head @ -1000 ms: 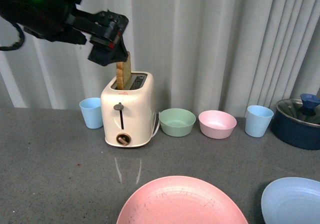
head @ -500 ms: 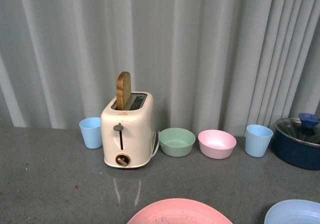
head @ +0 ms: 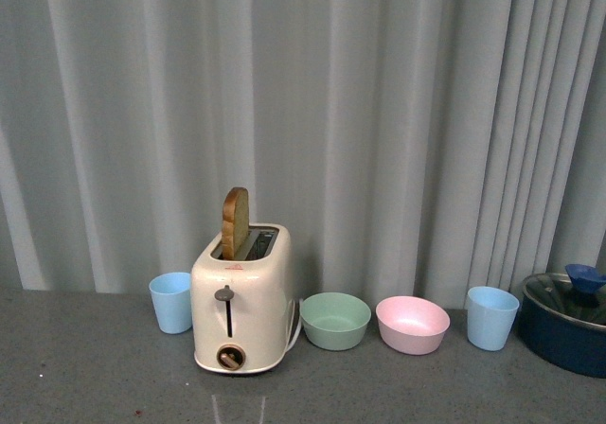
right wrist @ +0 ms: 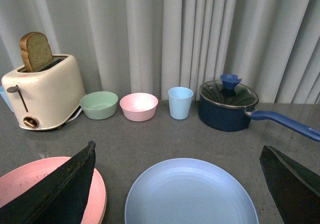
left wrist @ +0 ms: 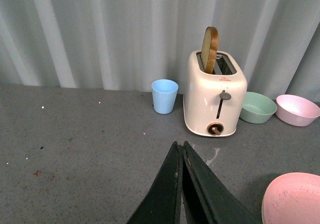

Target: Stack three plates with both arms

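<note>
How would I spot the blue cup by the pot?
Find the cream toaster. Go along the row past the green bowl and pink bowl to the cup beside the pot. The other cup stands on the toaster's opposite side.

1. A kitchen-style set-up: a grey speckled counter (head: 95, 386) laid out with cookware and tableware
2. Straight ahead of the left claw (left wrist: 179, 144) stands a cream toaster (left wrist: 215, 101) with a bread slice (left wrist: 209, 49) upright in its slot
3. Beyond the right claw (right wrist: 176, 146) sit a lidded blue pot (right wrist: 227, 109), a green bowl (right wrist: 99, 105), a pink bowl (right wrist: 138, 106) and a blue cup (right wrist: 180, 102)
4. A blue plate (right wrist: 190, 194) lies between that claw's fingers, with a pink plate (right wrist: 25, 176) beside it
5. A pale pleated curtain (head: 379, 112) hangs right behind the counter, which gives it the look of a staged test bench more than a home
</note>
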